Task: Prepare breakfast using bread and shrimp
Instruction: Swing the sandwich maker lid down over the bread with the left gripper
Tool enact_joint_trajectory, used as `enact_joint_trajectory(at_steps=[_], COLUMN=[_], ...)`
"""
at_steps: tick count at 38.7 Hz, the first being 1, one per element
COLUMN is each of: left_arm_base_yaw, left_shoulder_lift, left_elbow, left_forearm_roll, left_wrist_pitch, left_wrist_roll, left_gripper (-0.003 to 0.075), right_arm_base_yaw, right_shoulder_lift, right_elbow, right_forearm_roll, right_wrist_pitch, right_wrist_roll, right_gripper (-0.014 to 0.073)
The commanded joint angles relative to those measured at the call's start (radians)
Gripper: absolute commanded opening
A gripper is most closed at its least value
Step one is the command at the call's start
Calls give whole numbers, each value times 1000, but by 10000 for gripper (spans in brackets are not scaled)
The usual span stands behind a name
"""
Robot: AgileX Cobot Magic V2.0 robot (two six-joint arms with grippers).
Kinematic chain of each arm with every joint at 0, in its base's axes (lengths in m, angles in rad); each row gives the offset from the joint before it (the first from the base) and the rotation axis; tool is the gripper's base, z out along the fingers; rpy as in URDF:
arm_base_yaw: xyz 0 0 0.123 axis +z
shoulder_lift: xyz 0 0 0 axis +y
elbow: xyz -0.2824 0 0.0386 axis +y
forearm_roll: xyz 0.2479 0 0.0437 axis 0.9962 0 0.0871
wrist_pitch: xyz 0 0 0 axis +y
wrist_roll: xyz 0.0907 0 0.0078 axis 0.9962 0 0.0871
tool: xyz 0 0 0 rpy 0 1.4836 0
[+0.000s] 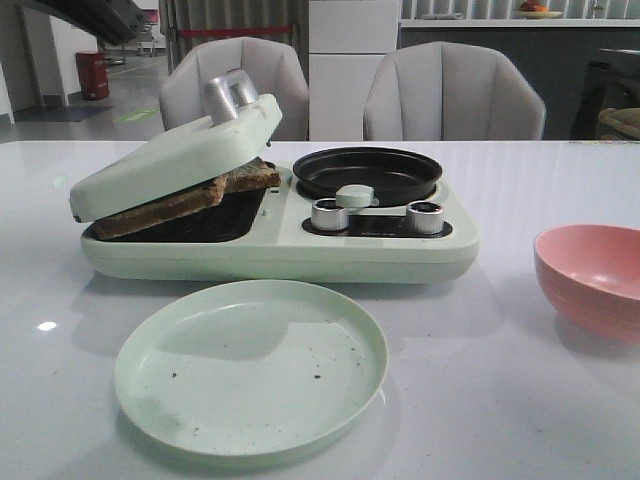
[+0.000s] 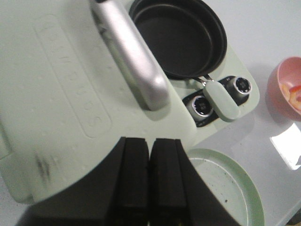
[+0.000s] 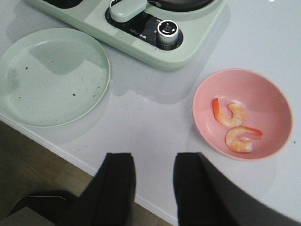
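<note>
Both grippers hold nothing: the left gripper [image 2: 149, 174] has its jaws pressed almost together with only a thin slit between them, above the lid, and the right gripper [image 3: 153, 188] hangs with its jaws a moderate gap apart over the table's near edge.

By size, the breakfast maker [image 1: 280, 245] comes first, one unit. Its hinged lid [image 1: 175, 160], with one silver handle [image 2: 136, 61], is propped partly open on the bread [image 1: 185, 195]. Two slices show in the front view, browned and overlapping, lying on the dark grill plate under the lid with their corners poking out. So the bread looks toasted, or close to it, though how evenly is hard to say under the lid.

Next, one pale green plate [image 1: 250, 370] sits in front of the appliance, bare except for a few dark crumbs. One black frying pan [image 1: 367, 172] sits in the maker's right-hand well, with nothing in it. One pink bowl [image 3: 242, 120] stands to the right, apart from the maker.

Smaller still are two silver knobs [image 1: 330, 214] on the front panel. Smallest are the shrimp [image 3: 235, 127], two orange-pink curls lying side by side in the bowl.

Judging by this, the shrimp are not yet cooked and nothing is plated; most of the task remains.
</note>
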Motion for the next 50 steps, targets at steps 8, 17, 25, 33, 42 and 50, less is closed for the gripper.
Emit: enact_joint_trajectory(at_steps=[8,17,25,33,42,50], left_arm_base_yaw=[-137,-195,-249,-267,-267,-267], left_shoulder_lift=[-263,-443,-597,-729,-795,-791], left_elbow=[161,327,467,582,641,642], left_forearm_roll=[80,88,88,79,74,74], left_wrist_pitch=[-150,-205,-244,-250,-257,-260], left_wrist_roll=[1,1,1,1,1,1], left_gripper=[100,100,100,100,99,99], right_arm_base_yaw=[-5,-5,-5,-5,-5,-5], right_shoulder_lift=[-6,-6,-6,-6,-2,2], right_elbow=[-26,-26,-26,-26,-26,-26], right_forearm_roll=[-13,-13,-13,-9,11,70], right_wrist_pitch=[-73,-73,-74,-75,-99,-143], right_wrist_roll=[2,2,2,2,2,2], right_gripper=[341,341,341,341,341,341])
